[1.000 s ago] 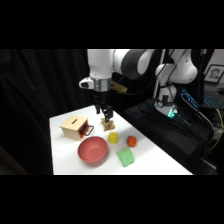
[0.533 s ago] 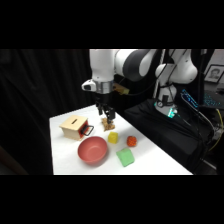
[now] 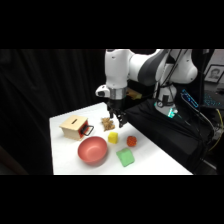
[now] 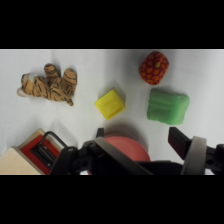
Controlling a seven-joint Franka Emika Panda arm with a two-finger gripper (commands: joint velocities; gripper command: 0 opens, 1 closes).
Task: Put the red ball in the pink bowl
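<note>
The red ball lies on the white table, right of the yellow block, and appears at the top right of the wrist view as the red ball. Near the table's front edge sits the pink bowl; the wrist view shows only part of the pink bowl behind the black linkage. My gripper hangs above the table, over the spot between the yellow block and the green block, up and left of the ball. In the wrist view the gripper is open and holds nothing.
A yellow block lies between bowl and ball. A green rounded block sits in front of the ball. A tan box with a slot stands at the back left, and a striped tiger toy lies beside it.
The gripper has shifted a little to the right, toward the ball's side of the table. The objects have not moved.
</note>
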